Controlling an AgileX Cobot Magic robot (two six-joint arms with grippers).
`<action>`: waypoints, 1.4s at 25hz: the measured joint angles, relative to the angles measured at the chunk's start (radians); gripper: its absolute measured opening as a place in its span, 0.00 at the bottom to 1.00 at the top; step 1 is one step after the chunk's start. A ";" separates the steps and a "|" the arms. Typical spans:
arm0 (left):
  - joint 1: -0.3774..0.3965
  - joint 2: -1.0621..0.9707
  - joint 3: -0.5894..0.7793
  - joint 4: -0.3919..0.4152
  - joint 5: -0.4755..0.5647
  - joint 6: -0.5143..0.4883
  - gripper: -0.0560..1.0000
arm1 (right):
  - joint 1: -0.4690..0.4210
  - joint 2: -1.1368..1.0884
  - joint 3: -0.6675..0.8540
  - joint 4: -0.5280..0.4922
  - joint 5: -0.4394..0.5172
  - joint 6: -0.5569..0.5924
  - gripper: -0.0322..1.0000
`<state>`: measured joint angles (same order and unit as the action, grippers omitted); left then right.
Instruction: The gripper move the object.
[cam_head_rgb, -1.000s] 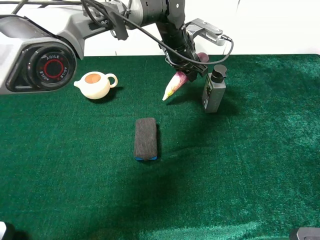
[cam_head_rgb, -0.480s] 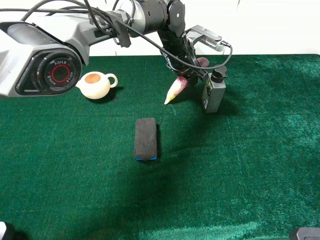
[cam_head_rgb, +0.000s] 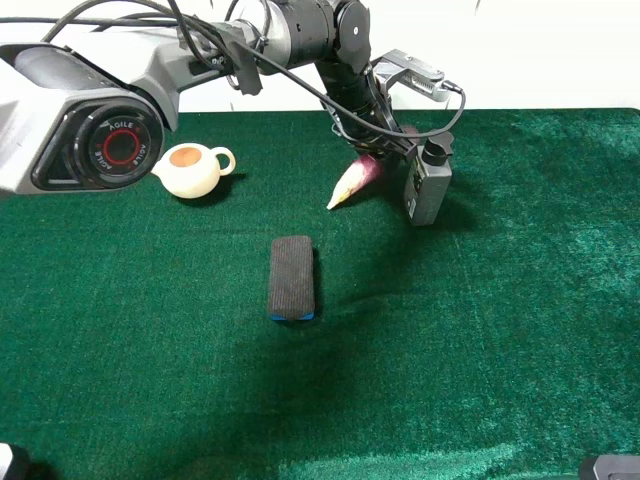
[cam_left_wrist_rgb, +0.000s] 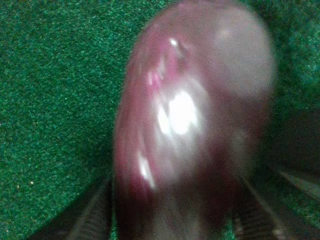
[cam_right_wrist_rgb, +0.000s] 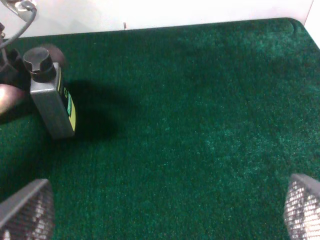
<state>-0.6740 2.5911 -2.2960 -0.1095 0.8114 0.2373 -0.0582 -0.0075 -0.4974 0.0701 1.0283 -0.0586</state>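
Felt, green, covered the surface (cam_head_rgb: 480, 350); open ground lay at its front. Near the far edge the left end effector (cam_head_rgb: 382, 150) was letting go of the eggplant (cam_head_rgb: 352, 182), just beside a bottle (cam_head_rgb: 428, 188).

The left gripper (cam_head_rgb: 385, 150) is holding still, its fingers opening to let go of the eggplant (cam_head_rgb: 355, 180), and the purple end behind the fingers is dropping in beside the grey bottle (cam_head_rgb: 428, 185). Out ahead of the gripper, the pale tip is sinking toward the green cloth (cam_head_rgb: 480, 300), its shadow closing up beneath it.
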 joint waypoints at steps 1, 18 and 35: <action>0.000 0.000 0.000 0.000 0.000 0.000 0.69 | 0.000 0.000 0.000 0.000 0.000 0.000 0.70; 0.000 -0.002 0.000 0.000 0.003 -0.001 0.92 | 0.000 0.000 0.000 0.000 0.000 0.000 0.70; 0.035 -0.207 0.000 0.053 0.304 -0.079 0.92 | 0.000 0.000 0.000 0.000 0.000 0.000 0.70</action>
<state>-0.6393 2.3839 -2.2960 -0.0561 1.1156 0.1583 -0.0582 -0.0075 -0.4974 0.0701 1.0283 -0.0586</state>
